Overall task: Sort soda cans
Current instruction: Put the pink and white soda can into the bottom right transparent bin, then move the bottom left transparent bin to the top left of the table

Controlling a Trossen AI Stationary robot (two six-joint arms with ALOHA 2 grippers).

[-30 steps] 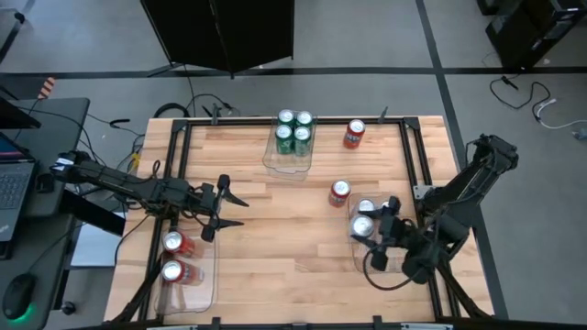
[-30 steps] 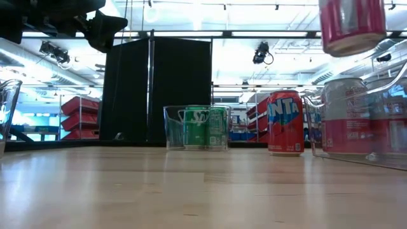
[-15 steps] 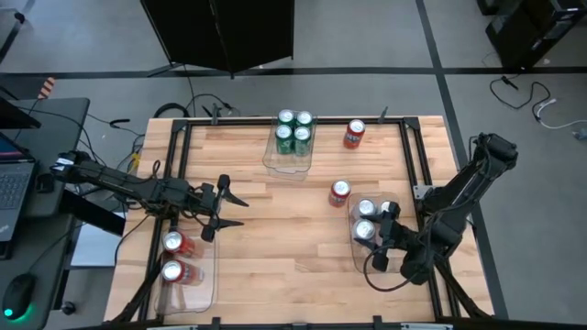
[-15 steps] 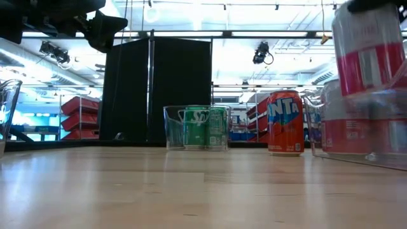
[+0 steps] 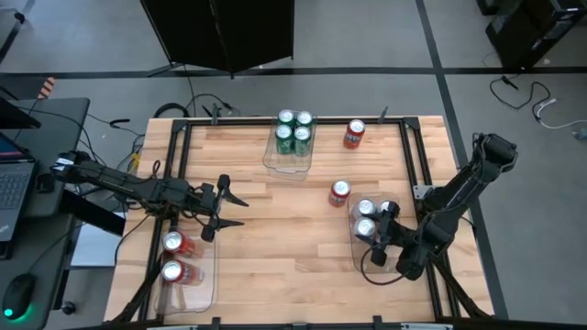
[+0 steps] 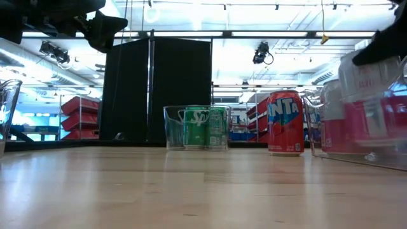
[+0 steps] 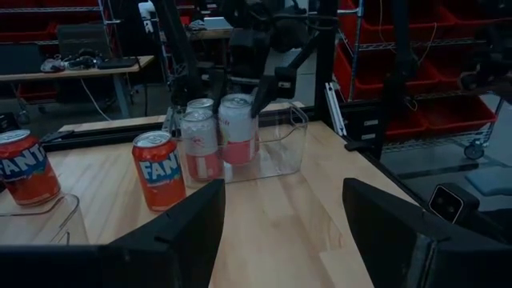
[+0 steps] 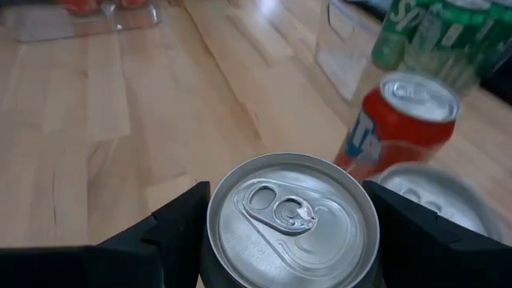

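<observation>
My right gripper (image 5: 368,230) is shut on a silver-white can (image 5: 364,229) low inside the clear tray (image 5: 356,254) at the table's right. A second silver-white can (image 5: 366,209) stands in that tray just beyond it. Two red cans stand on the bare table, one (image 5: 339,192) beside the tray, one (image 5: 354,134) near the far edge. Several green cans (image 5: 293,131) fill the far tray. Two red cans (image 5: 173,242) stand in the left near tray. My left gripper (image 5: 229,209) hovers open beside that tray, touching nothing. My right gripper pinches the silver-white can's upper wall (image 8: 210,240) just under its rim, one finger (image 8: 172,224) on each side. The fingers come slanting down from the table's right. The can stands upright inside the tray (image 6: 318,127); whether its base is on the tray's floor I cannot tell.
Metal rails (image 5: 417,174) frame the wooden table. Bare wood (image 5: 284,229) lies between the trays across the middle. A black panel (image 6: 159,89) stands beyond the far edge. A laptop and cables (image 5: 14,183) sit off the table's left side.
My right gripper has come down and slightly toward the near edge, carrying the silver-white can from above the tray's rim down inside the tray next to the other silver-white can. It has stayed shut on the can. The can has stayed upright.
</observation>
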